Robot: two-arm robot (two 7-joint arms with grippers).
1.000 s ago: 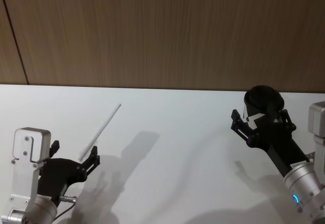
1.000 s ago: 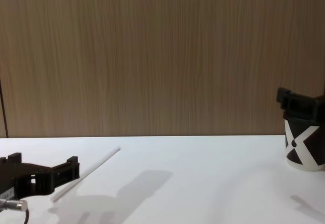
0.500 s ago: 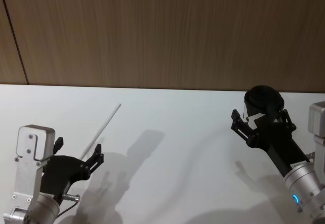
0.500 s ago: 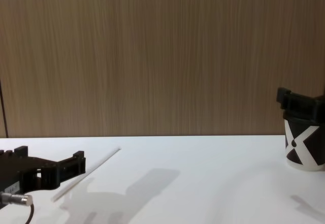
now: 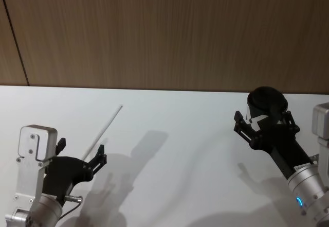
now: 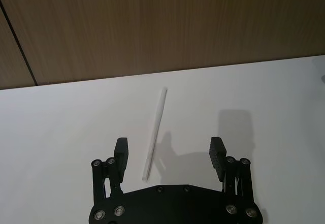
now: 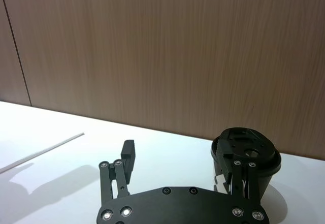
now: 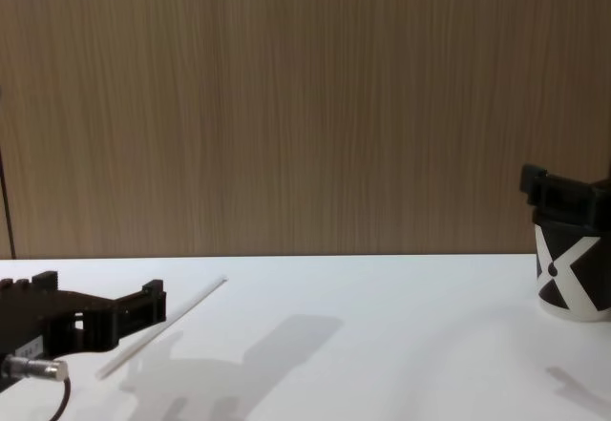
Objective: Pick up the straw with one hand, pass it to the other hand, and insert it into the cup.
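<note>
**Left gripper spread wide over the straw**

It holds nothing. The straw lies flat on the white table, its near end between the fingers and touching neither. The right gripper, also open and empty, sits against the cup.

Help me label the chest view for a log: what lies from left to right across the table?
left tool → straw → cup
</note>
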